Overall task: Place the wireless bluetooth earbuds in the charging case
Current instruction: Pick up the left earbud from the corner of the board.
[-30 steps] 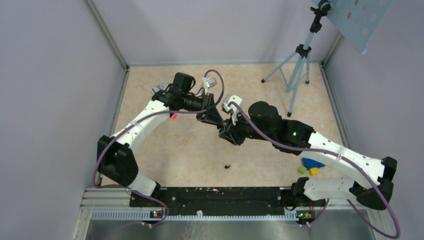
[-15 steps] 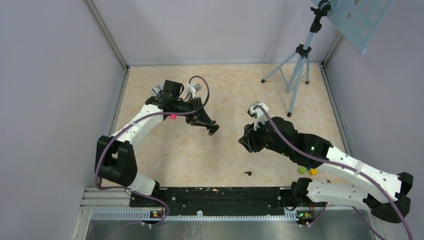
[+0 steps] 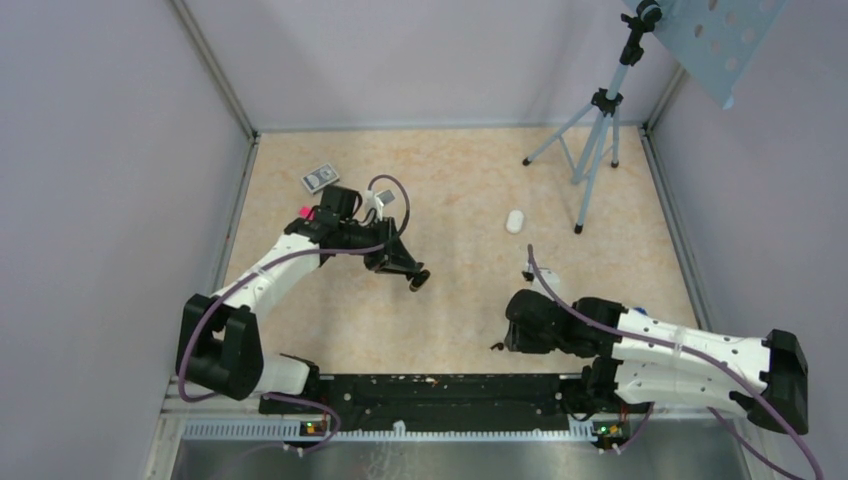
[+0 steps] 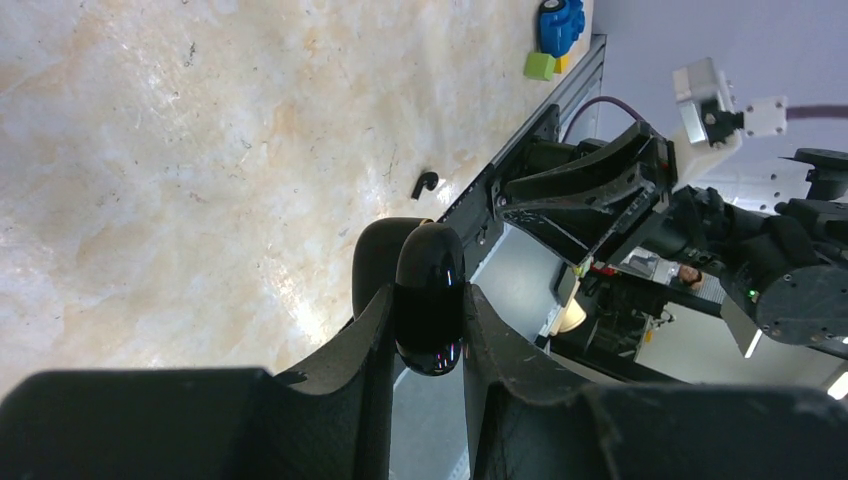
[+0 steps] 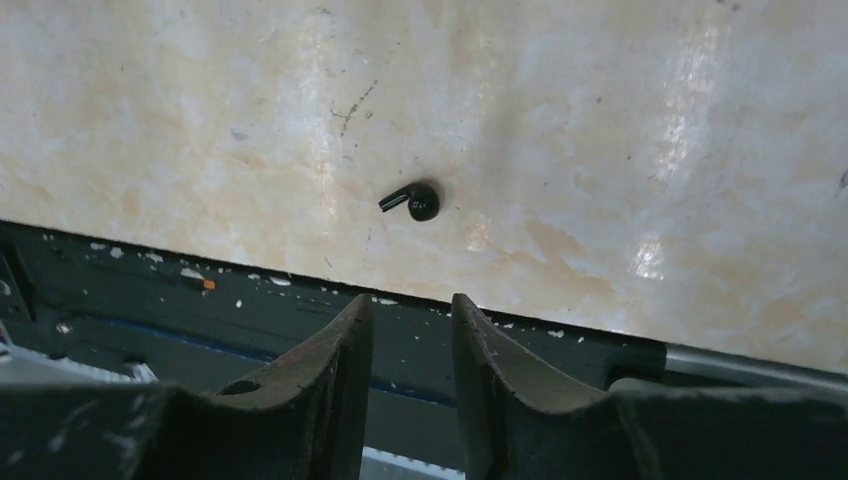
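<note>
A: What changed?
B: The arms parted. The left hand (image 4: 428,312) grips the charging case (image 4: 431,268) near mid-table (image 3: 450,180).
A: Right hand (image 5: 411,308)?
B: It pulled back to 6 o'clock, fingers slightly parted and empty, over the black earbud (image 5: 421,202). Pick-up is likely next.

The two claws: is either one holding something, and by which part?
The left gripper pinches the black case across its sides; the right gripper holds nothing.

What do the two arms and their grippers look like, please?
The left arm and right arm have white link shells, black joints and a purple cable looped along each. The left gripper and right gripper have matte black, tapered fingers.
</note>
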Tool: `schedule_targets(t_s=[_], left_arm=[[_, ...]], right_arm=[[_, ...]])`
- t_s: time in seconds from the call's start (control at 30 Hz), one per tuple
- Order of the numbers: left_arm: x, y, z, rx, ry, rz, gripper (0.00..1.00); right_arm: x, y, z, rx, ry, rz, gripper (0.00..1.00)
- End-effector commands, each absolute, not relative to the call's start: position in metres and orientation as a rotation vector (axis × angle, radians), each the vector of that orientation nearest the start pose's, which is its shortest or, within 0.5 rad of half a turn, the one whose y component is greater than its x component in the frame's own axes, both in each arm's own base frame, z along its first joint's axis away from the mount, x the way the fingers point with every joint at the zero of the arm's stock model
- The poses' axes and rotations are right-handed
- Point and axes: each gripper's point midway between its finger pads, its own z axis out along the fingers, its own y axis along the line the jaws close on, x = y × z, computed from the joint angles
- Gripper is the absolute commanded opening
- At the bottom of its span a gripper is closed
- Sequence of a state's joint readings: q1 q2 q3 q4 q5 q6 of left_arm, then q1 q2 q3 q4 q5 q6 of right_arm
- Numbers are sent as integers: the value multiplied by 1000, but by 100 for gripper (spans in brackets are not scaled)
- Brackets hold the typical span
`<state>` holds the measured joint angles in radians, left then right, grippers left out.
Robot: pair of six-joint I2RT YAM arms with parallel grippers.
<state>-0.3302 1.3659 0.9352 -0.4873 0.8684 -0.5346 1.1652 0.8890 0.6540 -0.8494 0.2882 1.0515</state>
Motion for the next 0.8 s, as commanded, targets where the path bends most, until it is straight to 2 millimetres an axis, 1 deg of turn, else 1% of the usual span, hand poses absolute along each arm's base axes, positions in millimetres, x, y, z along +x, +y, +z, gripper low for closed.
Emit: schedule_targets(t_s=[0.0, 0.13, 0.2, 0.27, 0.47, 0.57, 0.77], left_arm=[[228, -236, 176, 178, 2496, -1441, 0], [228, -238, 178, 189, 2483, -1455, 0], [228, -239, 179, 199, 2478, -1465, 0], [228, -240, 179, 209, 2475, -1471, 0], [227, -241, 181, 238, 2463, -1483, 0], [226, -241, 180, 251, 2459, -1489, 0], [225, -242, 180, 272, 2450, -1502, 0]], right_arm=[[97, 191, 84, 412, 2627, 511, 34], [96, 207, 73, 683, 2618, 629, 33], [97, 211, 66, 771, 2616, 640, 33], [98, 214, 62, 824, 2620, 623, 33], [99, 217, 47, 868, 2645, 519, 35], [100, 212, 41, 900, 2636, 477, 35], [108, 203, 31, 947, 2608, 460, 34]])
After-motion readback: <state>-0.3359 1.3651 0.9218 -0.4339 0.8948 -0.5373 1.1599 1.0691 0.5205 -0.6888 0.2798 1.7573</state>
